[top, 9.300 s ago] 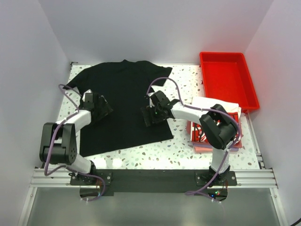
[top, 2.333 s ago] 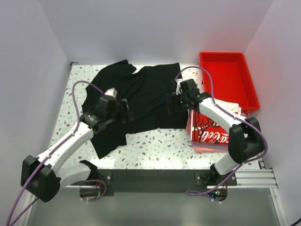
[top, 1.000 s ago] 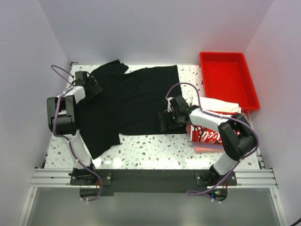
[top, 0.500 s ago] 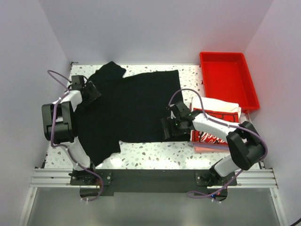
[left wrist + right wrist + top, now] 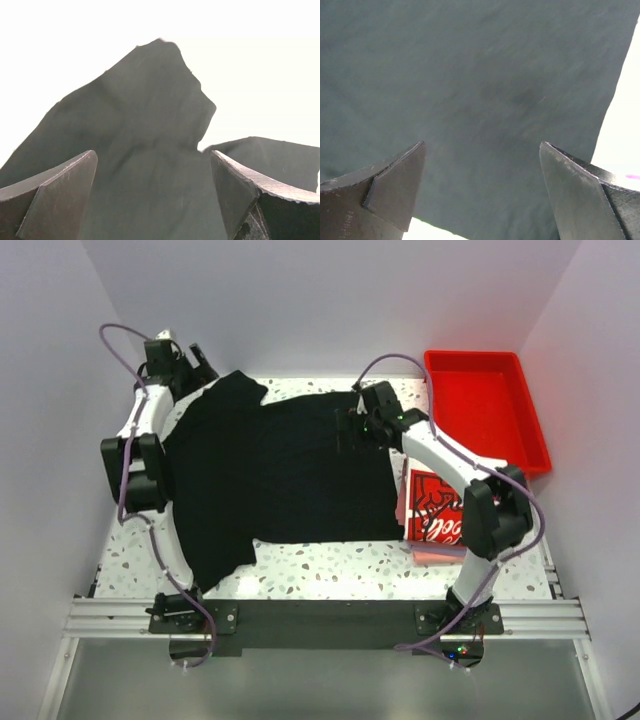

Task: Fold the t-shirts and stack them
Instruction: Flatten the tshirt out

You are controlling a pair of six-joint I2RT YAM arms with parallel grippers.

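Your left pincer (image 5: 152, 162) is spread wide with nothing between its fingers, poised over the far-left sleeve of the black t-shirt (image 5: 270, 470). Your right pincer (image 5: 482, 150) is just as wide and empty, above the shirt's far right edge. The shirt lies spread over the tabletop (image 5: 330, 560), its right edge touching the folded printed t-shirt (image 5: 435, 505). The fold looks not yet begun. Bring both pincers down together, pinch only the edge layer, then lift evenly and keep the cloth taut so it doesn't bunch or drag the printed stack.
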